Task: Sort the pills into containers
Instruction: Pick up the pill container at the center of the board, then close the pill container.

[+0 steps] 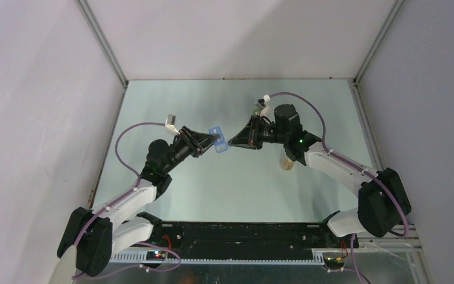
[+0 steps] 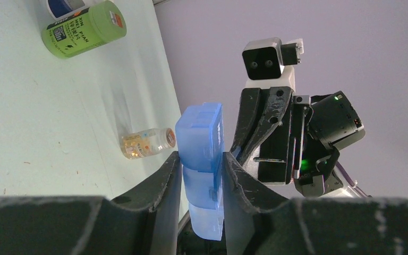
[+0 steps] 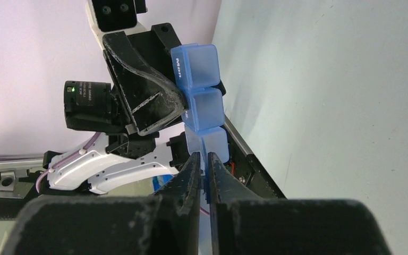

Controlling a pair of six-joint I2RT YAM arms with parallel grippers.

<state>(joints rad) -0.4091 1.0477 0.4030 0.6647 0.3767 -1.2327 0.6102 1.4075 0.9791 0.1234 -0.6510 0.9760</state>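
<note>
My left gripper (image 1: 213, 142) is shut on a blue strip pill box (image 1: 217, 144) and holds it in the air above the middle of the table. In the left wrist view the box (image 2: 202, 138) stands on edge between the fingers (image 2: 166, 178). My right gripper (image 1: 232, 142) meets it from the right. In the right wrist view its jaws (image 3: 205, 162) are shut on a thin lid edge of the box's nearest compartment (image 3: 208, 142). No loose pills show.
A clear bottle of pills (image 2: 147, 143) stands upright on the table, partly under the right arm (image 1: 287, 161). A green bottle (image 2: 83, 29) stands further back beside a white and blue container (image 2: 64, 6). Frame posts stand at the table's far corners.
</note>
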